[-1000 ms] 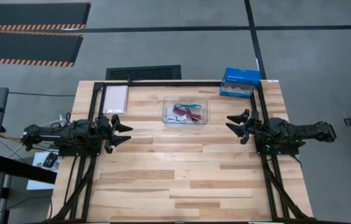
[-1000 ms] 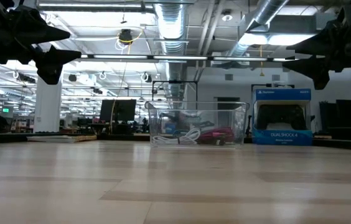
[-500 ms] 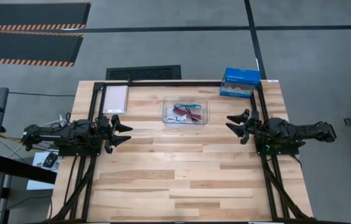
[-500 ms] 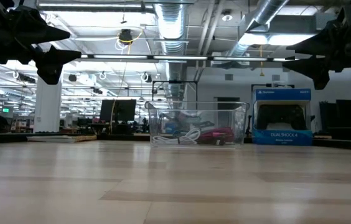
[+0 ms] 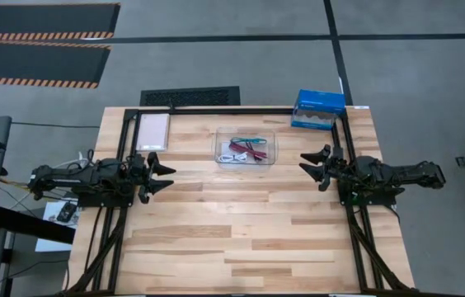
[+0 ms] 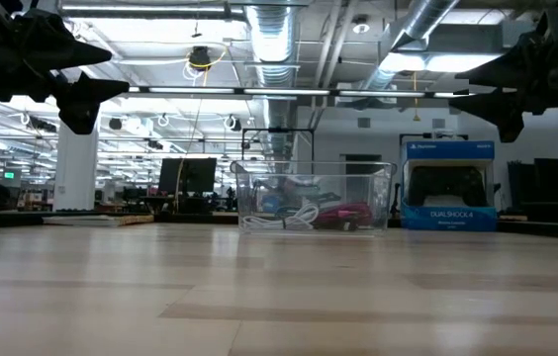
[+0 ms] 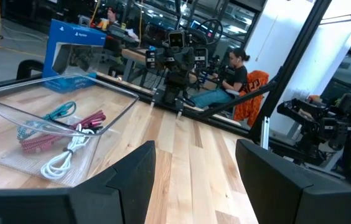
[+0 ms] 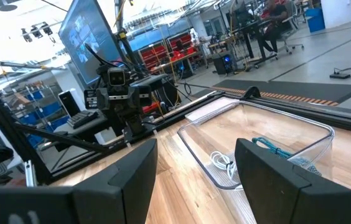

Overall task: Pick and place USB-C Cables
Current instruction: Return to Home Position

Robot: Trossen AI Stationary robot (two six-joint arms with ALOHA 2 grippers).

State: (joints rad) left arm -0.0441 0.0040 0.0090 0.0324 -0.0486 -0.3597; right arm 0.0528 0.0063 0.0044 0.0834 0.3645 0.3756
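- The wooden surface (image 5: 241, 231) carries everything; most of it lies bare between the two arms.
- The left tool (image 5: 166, 176) hangs over the surface's left edge, about midway along it. It points inward with its fingers spread apart, holding nothing.
- The right tool (image 5: 306, 162) hangs over the right edge, facing the left one. Its fingers are likewise parted and empty, and both tools are raised well above the wood in the low view.
- A blue box (image 5: 318, 109) stands at the far right corner of the surface.
- A clear bin (image 5: 270, 137) sits near the middle of the far edge, well apart from both tools.
- A pale flat panel (image 5: 152, 130) lies near the far left corner.
- The cables lie together inside the bin:
  - the dark red cable (image 5: 255, 152) lies across its middle;
  - the teal cable (image 5: 249, 139) lies toward the bin's far wall;
  - the white cable (image 5: 231, 157) is looped at the bin's near left corner.
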